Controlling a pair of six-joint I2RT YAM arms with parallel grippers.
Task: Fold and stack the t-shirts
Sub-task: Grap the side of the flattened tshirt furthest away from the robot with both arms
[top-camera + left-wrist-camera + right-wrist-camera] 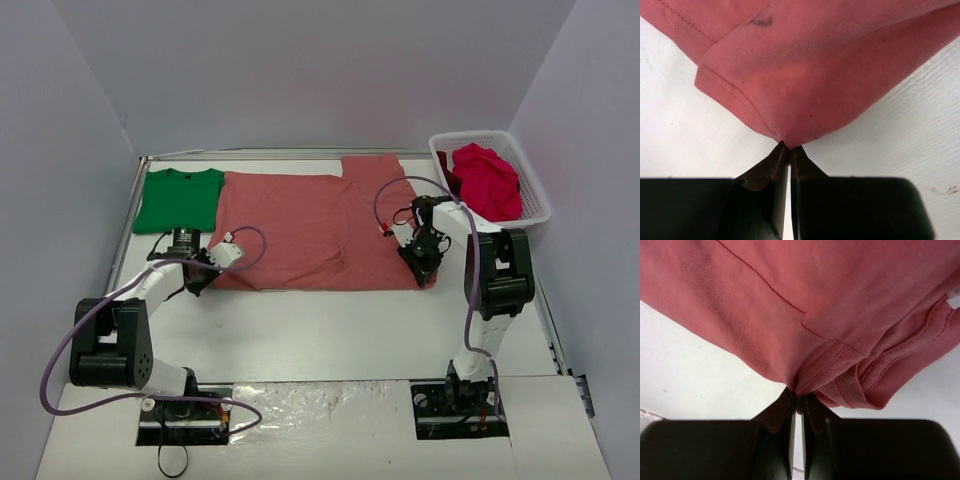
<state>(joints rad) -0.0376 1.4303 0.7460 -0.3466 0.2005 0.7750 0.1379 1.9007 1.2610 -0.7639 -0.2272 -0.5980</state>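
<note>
left gripper (789, 150) and right gripper (799, 398) both clamped on near edge of salmon-pink t-shirt (300, 228); they should lift level and in sync, folding it over without slack.

A salmon-pink t-shirt (310, 225) is spread flat and sideways across the table (330, 330), with the hem to the left, the collar to the right and one sleeve toward the far edge. A green t-shirt (180, 198) is laid folded just beside its left end. Crimson t-shirts (487, 180) are heaped crumpled in the white basket (541, 196).

White lattice basket (538, 193) on table's (330, 330) far-right corner
</note>
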